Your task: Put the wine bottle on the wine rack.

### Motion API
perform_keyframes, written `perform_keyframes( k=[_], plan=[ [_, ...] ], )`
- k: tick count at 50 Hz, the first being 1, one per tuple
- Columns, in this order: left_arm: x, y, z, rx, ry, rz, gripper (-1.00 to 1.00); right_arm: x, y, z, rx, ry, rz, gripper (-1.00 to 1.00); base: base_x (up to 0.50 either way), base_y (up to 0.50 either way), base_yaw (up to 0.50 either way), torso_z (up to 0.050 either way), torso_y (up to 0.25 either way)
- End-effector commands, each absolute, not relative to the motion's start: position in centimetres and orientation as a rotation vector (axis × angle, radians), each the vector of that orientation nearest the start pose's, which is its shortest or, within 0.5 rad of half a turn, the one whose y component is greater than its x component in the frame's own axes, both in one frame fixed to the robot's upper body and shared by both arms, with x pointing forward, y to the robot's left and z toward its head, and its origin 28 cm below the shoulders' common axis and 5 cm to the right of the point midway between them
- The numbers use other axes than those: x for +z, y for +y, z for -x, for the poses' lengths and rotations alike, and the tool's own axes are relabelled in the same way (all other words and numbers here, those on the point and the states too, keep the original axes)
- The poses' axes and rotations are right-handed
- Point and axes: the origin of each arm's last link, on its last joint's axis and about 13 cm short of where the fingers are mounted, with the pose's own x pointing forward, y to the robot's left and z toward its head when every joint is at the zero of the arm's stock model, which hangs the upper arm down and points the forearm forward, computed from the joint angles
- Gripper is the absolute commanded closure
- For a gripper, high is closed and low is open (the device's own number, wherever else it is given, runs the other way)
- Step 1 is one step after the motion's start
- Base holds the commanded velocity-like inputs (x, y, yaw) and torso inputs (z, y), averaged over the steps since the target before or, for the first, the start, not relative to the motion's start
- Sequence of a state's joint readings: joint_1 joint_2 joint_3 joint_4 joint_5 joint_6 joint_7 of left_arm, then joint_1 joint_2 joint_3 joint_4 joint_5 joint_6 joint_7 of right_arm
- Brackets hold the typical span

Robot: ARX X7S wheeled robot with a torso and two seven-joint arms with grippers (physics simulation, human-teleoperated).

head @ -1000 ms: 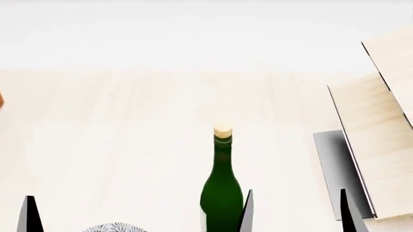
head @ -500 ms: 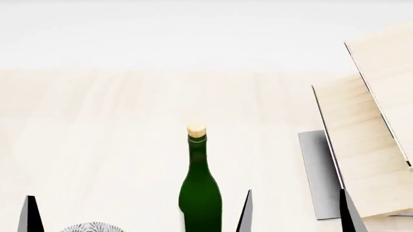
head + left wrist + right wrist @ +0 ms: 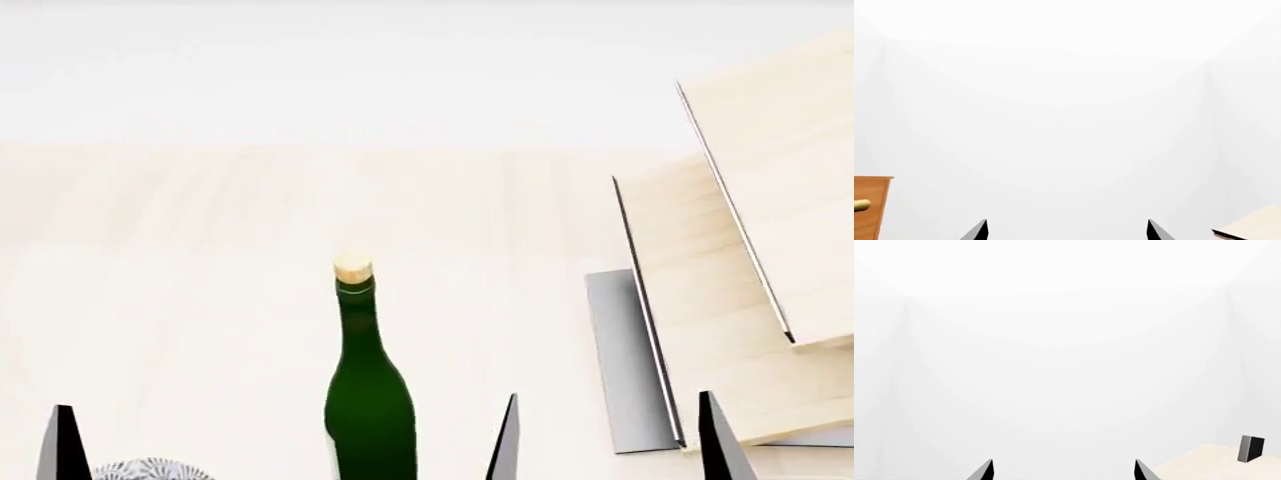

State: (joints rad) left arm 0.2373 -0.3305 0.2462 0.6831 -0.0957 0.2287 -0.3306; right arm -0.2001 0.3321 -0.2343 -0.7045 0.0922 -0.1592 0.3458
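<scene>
Tabletop fills the head view; wine rack stands at right, wine bottle upright at lower centre. My right gripper and left gripper gape wide, empty. Approach step: next I must straddle the bottle.

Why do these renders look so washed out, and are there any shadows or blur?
Head view: flat, even light; the bottle and rack drop no clear shadow on the pale table; the far background bleaches to white; edges are sharp. Both wrist views: almost wholly white wall, faint corner shading only, no blur; the dark pincer tips stay crisp.
</scene>
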Motion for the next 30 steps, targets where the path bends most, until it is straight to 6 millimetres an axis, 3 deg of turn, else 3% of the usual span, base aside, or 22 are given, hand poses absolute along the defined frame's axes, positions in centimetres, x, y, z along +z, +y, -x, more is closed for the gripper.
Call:
perform_keyframes(
  k=[1, 30],
  plan=[
    [12.23, 19.97, -14.1, -0.076, -0.602, 0.051, -1.0, 12.75, -9.25, -14.73, 0.053, -0.596, -0.025, -1.0, 0.0, -0.11, 0.0, 0.0, 0.0],
    [12.25, 20.05, -14.12, -0.072, -0.601, 0.051, -1.0, 12.74, -9.27, -14.77, 0.054, -0.591, -0.027, -1.0, 0.0, -0.1, 0.0, 0.0, 0.0]
  ],
)
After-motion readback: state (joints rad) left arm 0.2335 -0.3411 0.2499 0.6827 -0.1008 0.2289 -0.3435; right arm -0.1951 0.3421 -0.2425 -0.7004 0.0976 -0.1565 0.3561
